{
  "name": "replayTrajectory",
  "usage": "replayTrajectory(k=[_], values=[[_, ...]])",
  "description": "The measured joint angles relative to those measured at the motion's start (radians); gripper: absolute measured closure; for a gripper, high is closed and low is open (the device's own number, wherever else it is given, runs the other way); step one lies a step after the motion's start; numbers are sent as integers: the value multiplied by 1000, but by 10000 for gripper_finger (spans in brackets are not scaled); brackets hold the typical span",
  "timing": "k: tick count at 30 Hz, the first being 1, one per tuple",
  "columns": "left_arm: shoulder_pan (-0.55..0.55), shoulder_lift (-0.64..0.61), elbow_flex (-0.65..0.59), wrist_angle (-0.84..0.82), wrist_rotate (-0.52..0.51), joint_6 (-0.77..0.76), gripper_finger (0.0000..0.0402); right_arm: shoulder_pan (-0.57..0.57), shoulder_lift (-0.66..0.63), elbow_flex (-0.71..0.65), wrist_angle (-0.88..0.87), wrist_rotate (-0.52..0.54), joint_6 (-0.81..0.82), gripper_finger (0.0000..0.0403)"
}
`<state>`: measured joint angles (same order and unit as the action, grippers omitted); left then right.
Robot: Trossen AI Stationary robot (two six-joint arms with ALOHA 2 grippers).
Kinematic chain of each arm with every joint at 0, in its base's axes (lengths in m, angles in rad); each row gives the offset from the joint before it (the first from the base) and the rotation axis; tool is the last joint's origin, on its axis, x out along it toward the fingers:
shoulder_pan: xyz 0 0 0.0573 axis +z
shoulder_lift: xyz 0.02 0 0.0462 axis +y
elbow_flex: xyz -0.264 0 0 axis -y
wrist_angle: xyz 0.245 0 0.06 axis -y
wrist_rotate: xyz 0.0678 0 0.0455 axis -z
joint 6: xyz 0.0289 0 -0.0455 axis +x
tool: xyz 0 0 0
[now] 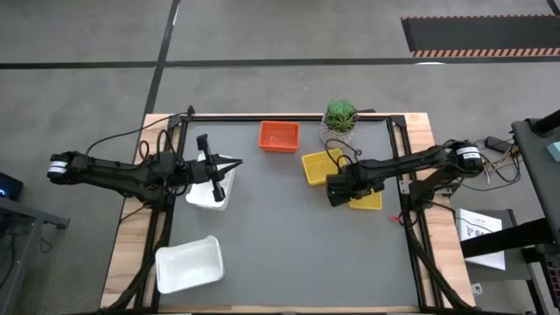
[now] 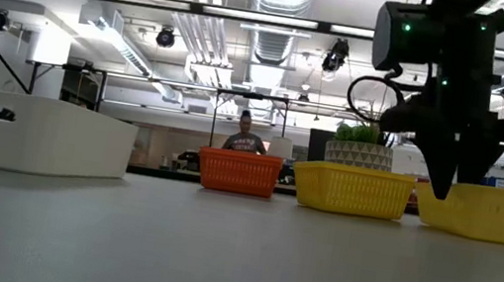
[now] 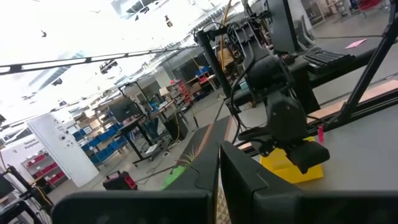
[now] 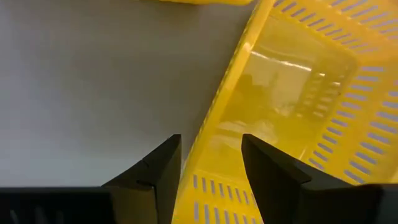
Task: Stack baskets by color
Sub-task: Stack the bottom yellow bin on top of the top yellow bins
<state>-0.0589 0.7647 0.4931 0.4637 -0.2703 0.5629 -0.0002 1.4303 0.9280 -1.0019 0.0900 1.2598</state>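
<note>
Two yellow baskets stand on the grey table at the right: one [image 1: 320, 167] nearer the middle, the other [image 1: 371, 201] under my right gripper [image 1: 348, 191]. That gripper [image 4: 211, 138] points down and is open. One finger stands outside and one inside a side wall [image 4: 231, 87] of the basket, and neither visibly touches it. An orange basket [image 1: 279, 136] sits at the far middle. My left gripper [image 1: 236, 163] is shut, level, and holds nothing; it hangs above a white basket [image 1: 213, 192]. Another white basket [image 1: 187, 265] rests near the front left.
A potted green plant [image 1: 340, 118] stands at the far edge, close behind the yellow baskets. The table's black frame rails [image 1: 395, 166] run along the right side by the right arm. A person [image 2: 244, 140] shows in the room beyond the table.
</note>
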Motion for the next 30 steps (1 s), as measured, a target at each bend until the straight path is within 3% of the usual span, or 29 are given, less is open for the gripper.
replayTrajectory(k=[13,23,30], values=[[0,0,0,0,0,0,402,5,-1,-12,-1,-127,-27,384],[0,-1,0,0,0,0,402,12,-36,21,-182,-302,-228,393],[0,0,0,4,0,0,402,68,-84,124,-193,-386,-436,394]])
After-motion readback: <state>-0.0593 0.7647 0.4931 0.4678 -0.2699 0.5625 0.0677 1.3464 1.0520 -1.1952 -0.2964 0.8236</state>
